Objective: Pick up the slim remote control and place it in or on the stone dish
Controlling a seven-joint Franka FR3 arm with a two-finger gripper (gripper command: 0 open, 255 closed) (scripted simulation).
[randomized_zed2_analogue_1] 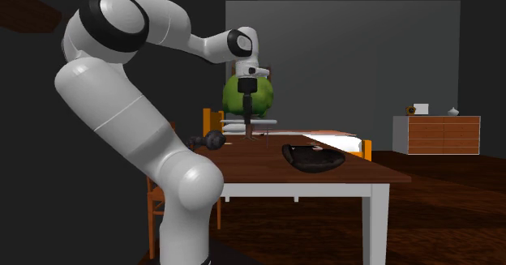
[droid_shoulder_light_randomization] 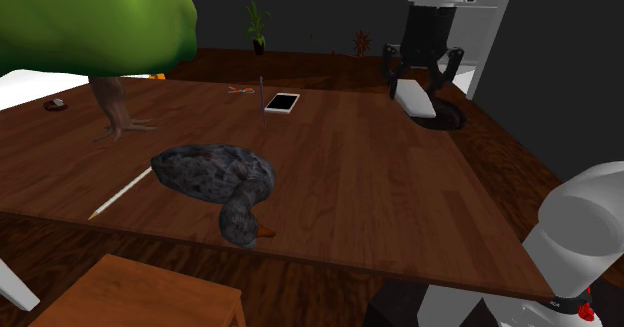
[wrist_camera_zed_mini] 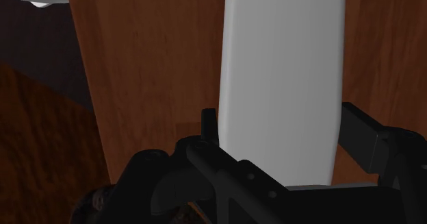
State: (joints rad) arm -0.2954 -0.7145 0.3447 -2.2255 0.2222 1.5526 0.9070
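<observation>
At the tabletop's (droid_shoulder_light_randomization: 380, 185) far right, the pincer (droid_shoulder_light_randomization: 418, 85) is closed on the white remote (droid_shoulder_light_randomization: 416, 101), raised by the dark dish (droid_shoulder_light_randomization: 455, 115). Centre it over the dish, lower gently, then release so it settles flat.

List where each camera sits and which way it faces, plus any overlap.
Shoulder view: beside the stand, looking down over the wooden table; arm lower right, gripper clasping the white remote at the far end.
Second exterior view: about table height, beside the arm, facing a grey wall; nearly the whole arm in front.
Wrist view: on the hand, looking down at the table; both fingers flank the remote.
Shared: the two exterior views both show the dark dish and green plant.
</observation>
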